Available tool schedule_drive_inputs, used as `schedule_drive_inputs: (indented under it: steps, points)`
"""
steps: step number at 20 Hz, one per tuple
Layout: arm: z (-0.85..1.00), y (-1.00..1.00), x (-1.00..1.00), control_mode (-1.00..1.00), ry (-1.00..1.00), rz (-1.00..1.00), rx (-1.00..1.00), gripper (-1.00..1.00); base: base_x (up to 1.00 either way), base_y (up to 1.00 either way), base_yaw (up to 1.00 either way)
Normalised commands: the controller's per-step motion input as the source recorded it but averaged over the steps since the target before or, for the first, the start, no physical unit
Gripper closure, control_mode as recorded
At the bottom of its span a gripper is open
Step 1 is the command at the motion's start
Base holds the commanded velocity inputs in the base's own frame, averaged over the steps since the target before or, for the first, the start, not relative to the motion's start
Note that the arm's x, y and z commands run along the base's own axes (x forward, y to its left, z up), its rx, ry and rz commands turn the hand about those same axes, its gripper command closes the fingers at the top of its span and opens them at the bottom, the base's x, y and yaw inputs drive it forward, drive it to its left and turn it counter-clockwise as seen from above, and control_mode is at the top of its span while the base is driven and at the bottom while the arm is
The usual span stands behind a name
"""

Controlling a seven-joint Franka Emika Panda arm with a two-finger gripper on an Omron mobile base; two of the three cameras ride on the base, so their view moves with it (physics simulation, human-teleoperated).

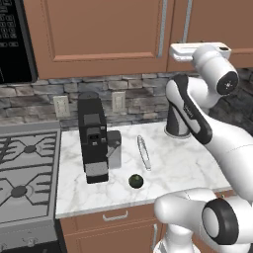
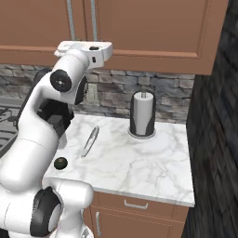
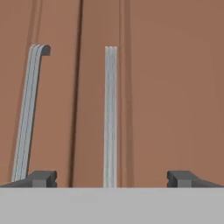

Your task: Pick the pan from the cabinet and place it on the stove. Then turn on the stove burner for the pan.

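The reddish-brown cabinet (image 1: 99, 34) hangs over the counter with both doors shut, and the pan is hidden. Two slim silver handles (image 1: 163, 29) run side by side at the seam between the doors. My arm is raised, and the white hand (image 2: 86, 48) sits level with the cabinet's lower edge, right in front of those handles. In the hand view my gripper (image 3: 111, 178) is open, its dark fingertips (image 3: 41, 178) standing either side of the right-hand handle (image 3: 110, 113), with the left-hand handle (image 3: 28, 109) just beyond them. The grey stove (image 1: 24, 173) lies at the left.
On the marble counter (image 1: 178, 168) stand a black coffee machine (image 1: 93, 141) and a paper towel holder (image 2: 142, 114), with a silver utensil (image 1: 144, 152) and a small dark round fruit (image 1: 136, 181) between them. A black microwave (image 1: 15, 39) hangs above the stove. A dark wall (image 2: 214, 139) closes the right side.
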Motion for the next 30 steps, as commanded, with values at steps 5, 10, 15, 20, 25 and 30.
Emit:
schedule_drive_inputs:
  steps: [5,10,15,20,25,30]
  points:
    - [0.00,-0.02,0.34,-1.00,0.00,0.00,0.00,-1.00,0.00,0.00,0.00]
    - [0.00,0.00,0.36,-1.00,0.00,0.00,0.00,-1.00,0.00,0.00,0.00]
    - [0.00,0.00,0.37,-1.00,0.00,0.00,0.00,-1.00,0.00,0.00,0.00]
    - [0.00,0.00,0.35,-1.00,0.00,0.00,0.00,1.00,0.00,0.00,0.00]
    - [0.00,0.00,0.28,-1.00,0.01,0.00,0.00,1.00,0.00,0.00,0.00]
    - [-0.01,0.01,0.02,-1.00,0.01,0.00,0.00,1.00,0.00,0.00,0.00]
